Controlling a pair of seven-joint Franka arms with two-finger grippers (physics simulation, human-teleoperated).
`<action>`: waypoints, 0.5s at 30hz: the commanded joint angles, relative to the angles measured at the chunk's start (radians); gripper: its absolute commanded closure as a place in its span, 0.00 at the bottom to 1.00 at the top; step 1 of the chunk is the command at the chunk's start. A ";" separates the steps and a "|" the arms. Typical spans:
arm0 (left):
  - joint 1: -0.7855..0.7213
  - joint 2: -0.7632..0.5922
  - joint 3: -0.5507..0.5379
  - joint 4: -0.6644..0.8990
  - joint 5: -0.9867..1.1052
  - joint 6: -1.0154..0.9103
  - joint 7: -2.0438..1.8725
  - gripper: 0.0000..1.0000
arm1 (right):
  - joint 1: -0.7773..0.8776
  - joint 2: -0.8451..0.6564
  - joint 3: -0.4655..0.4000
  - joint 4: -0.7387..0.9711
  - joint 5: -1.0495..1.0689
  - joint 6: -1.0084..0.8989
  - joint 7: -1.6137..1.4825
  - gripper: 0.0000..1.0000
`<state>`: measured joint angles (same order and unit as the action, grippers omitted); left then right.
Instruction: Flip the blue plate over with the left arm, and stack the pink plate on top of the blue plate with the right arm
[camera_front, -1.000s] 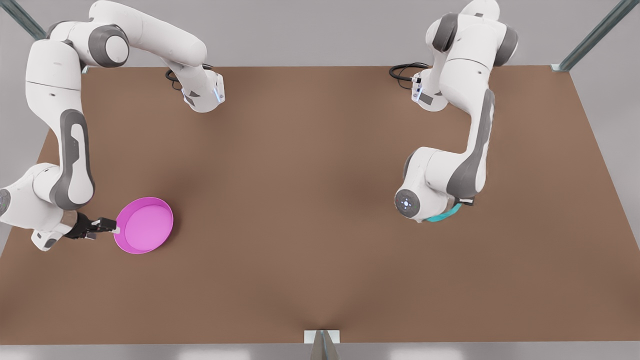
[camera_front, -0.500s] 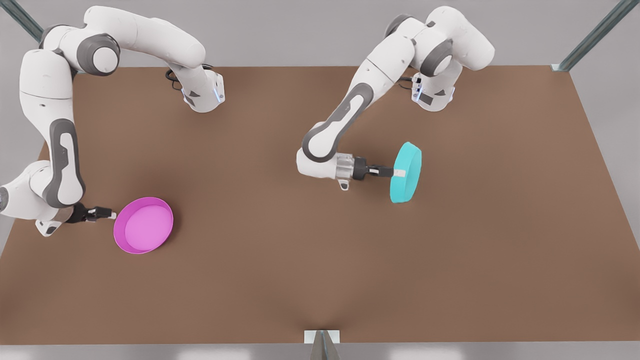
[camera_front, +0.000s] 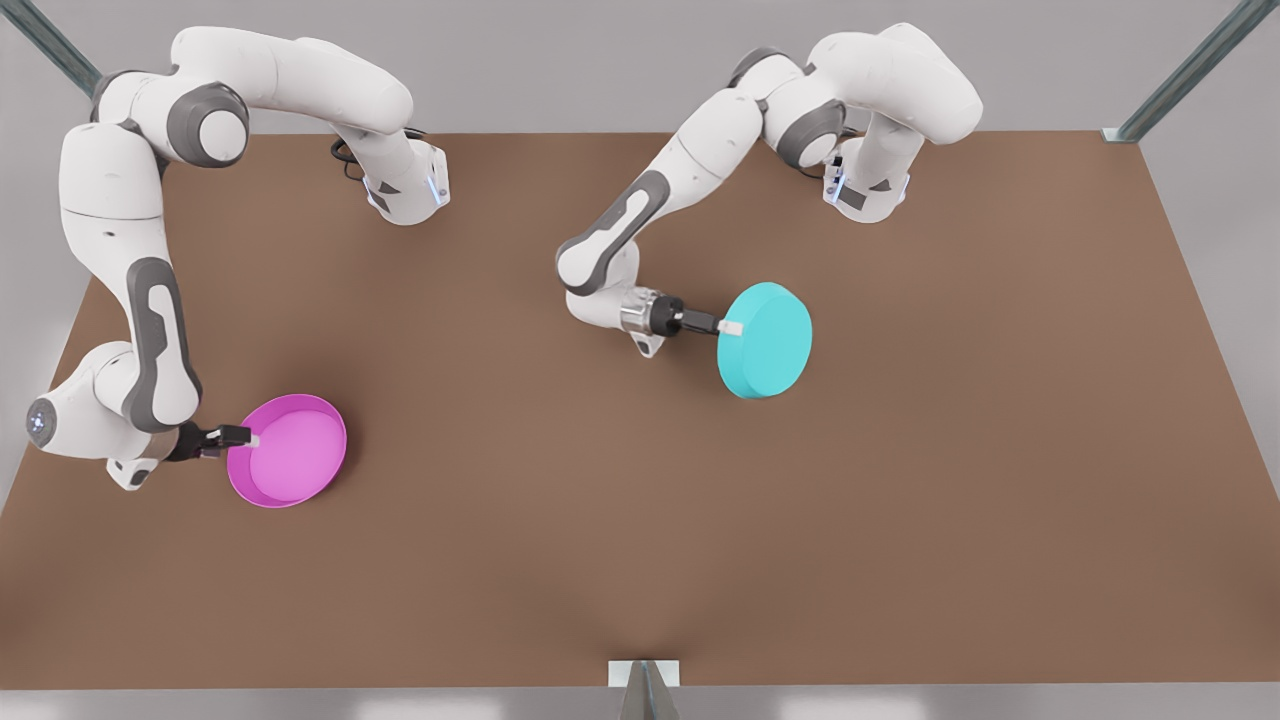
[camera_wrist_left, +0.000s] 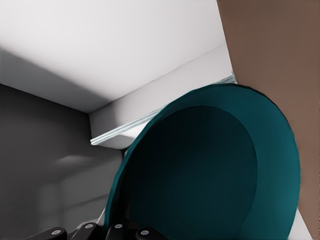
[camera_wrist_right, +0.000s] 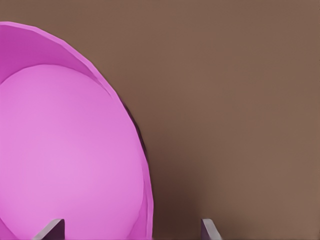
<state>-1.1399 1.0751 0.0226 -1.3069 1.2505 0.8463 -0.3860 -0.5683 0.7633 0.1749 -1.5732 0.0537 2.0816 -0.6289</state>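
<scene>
— Front view, far left: what's the right gripper (camera_front: 243, 438) doing?
— Fingers spread wide astride the rim of the round magenta-pink plate (camera_front: 290, 452), which lies flat on the brown table (camera_front: 620, 520).
— And rightward?
— Left gripper (camera_front: 731, 327) clamps the round turquoise plate (camera_front: 768, 340), raised, flat underside showing.

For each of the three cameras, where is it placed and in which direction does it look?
Front view: high above the table, looking down; both arms, the blue plate, the pink plate.
Left wrist view: on the left gripper, facing the blue plate's hollow side; finger bases show.
Right wrist view: on the right gripper, facing the pink plate; fingertips apart.
Each plate appears in two views.
</scene>
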 joint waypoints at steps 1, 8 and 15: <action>-0.001 0.005 0.000 0.003 -0.039 -0.001 -0.002 0.79 | -0.001 0.001 0.000 -0.001 0.000 0.000 0.000 0.00; -0.032 0.060 -0.001 0.041 -0.048 -0.021 -0.002 0.79 | -0.008 0.007 0.002 -0.001 0.043 -0.044 -0.026 0.00; -0.038 0.097 -0.004 0.090 -0.065 -0.035 -0.002 0.00 | 0.005 0.025 0.002 0.004 0.084 -0.035 -0.052 0.00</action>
<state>-1.1781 1.1729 0.0184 -1.2165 1.2186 0.8116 -0.3883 -0.5630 0.7913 0.1764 -1.5693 0.1379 2.0472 -0.6797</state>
